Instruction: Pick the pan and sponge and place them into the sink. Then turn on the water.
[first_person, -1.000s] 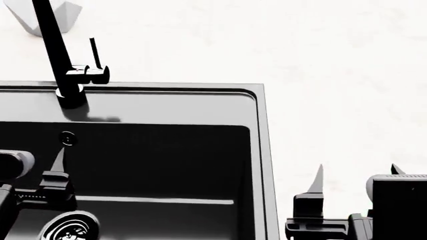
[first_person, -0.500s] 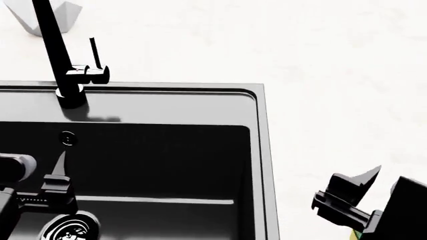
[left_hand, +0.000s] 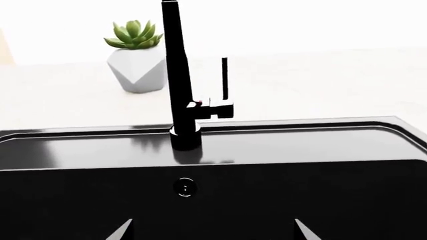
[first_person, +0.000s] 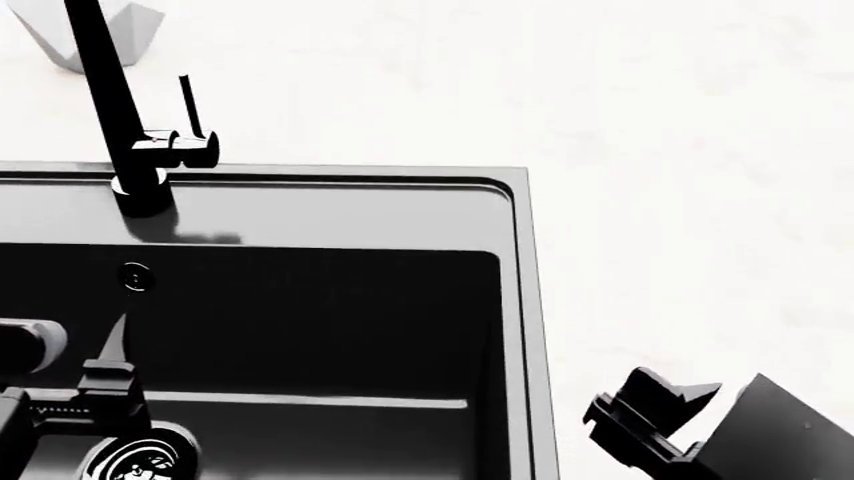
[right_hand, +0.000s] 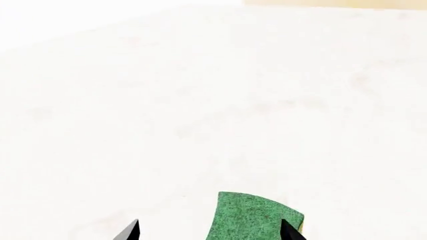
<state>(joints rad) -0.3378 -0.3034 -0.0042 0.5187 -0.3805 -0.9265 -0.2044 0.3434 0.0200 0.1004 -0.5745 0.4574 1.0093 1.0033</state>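
Observation:
The sponge (right_hand: 257, 217), green scouring side up, lies on the white counter. My right gripper (right_hand: 210, 231) is open around it, the sponge sitting close to one fingertip (right_hand: 288, 231). In the head view the right gripper (first_person: 678, 390) hangs tilted over the counter right of the sink (first_person: 527, 300), and the sponge is hidden under it. My left gripper (left_hand: 213, 231) is open and empty above the black basin, one finger (first_person: 115, 350) showing near the drain (first_person: 144, 455). The pan is out of view. No water shows at the faucet (first_person: 114, 100).
The faucet's thin lever (first_person: 191, 100) stands upright behind the basin. An overflow hole (left_hand: 185, 187) sits in the basin's back wall. A succulent in a white faceted pot (left_hand: 137, 70) stands on the counter behind the faucet.
My right gripper has tilted over and moved left and lower toward the sponge. The left gripper has drifted slightly back toward me above the sink.

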